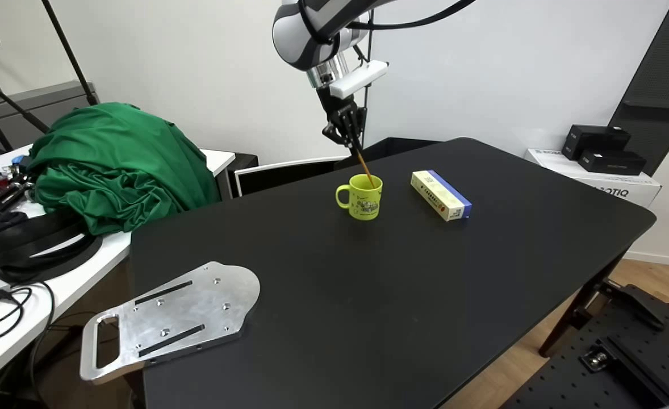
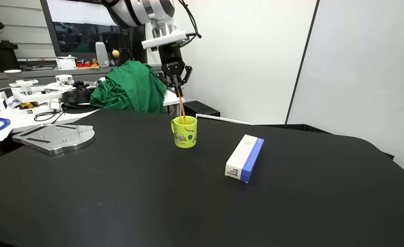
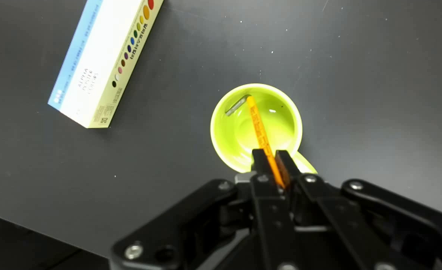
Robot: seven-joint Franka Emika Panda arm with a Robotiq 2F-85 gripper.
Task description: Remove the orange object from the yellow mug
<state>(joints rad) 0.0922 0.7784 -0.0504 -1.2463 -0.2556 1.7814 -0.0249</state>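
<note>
black table (image 1: 334, 295): dark top, rounded corners, seen in both exterior views
robot arm (image 1: 292, 40): white and grey, in from the top, bends down over the table
green cloth (image 1: 118, 159): crumpled heap on white side table (image 1: 93, 270), next to black table
metal plate (image 1: 209, 304): silver, two slots, several holes, flat at black table's edge, cutout end overhanging
box (image 1: 441, 195): yellow/white plus blue, reads ALPHA POSTER COLORS in wrist view; lying on black table
gripper (image 3: 270, 155): black, angled downward, pinching the orange stick (image 3: 259, 126) by its upper part
yellow mug (image 1: 363, 204): upright on black table, below gripper; near box, not touching; loop handle on side away from box; printed wall
orange stick: tilted, upper part in gripper, lower end inside yellow mug, below rim; touching inner wall? can't tell
grey piece (image 3: 237, 105): short, inside yellow mug, at stick's lower end, set at an angle; joined or separate, can't tell
</note>
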